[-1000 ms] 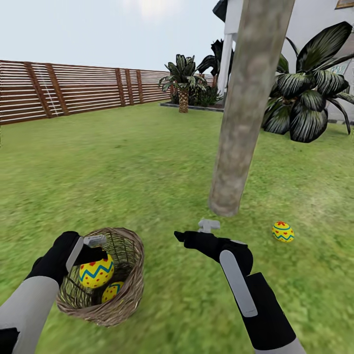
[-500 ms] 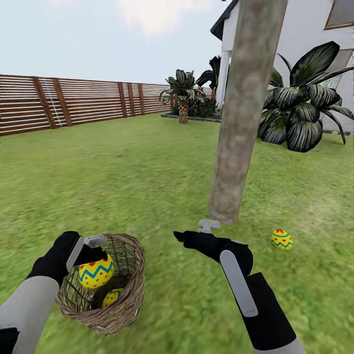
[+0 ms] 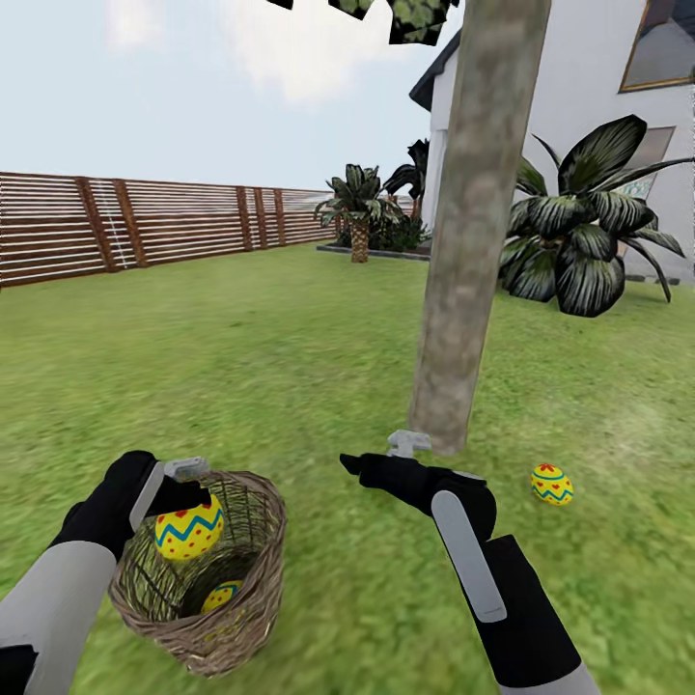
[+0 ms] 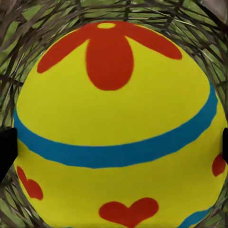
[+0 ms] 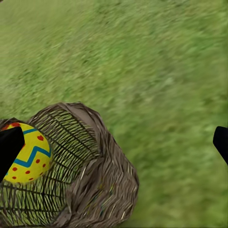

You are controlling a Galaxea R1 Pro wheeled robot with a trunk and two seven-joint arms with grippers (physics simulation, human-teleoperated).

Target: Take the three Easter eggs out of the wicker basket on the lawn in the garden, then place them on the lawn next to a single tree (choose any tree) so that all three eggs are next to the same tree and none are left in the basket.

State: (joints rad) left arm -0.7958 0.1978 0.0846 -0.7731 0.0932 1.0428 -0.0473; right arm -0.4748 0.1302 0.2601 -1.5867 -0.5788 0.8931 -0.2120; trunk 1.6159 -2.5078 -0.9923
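Left pincer clamped on a yellow egg, held over the wicker basket on the lawn. Second egg inside the basket. Third egg on grass beside the tree trunk. Right pincer spread open, holding nothing, just before the trunk's base.

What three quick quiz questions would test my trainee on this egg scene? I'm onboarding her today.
1. True or false: the left tool holds an egg over the wicker basket.
2. How many eggs lie on the lawn by the tree?
3. The right tool is: A) holding an egg B) empty.

Key: 1 true; 2 one; 3 B.
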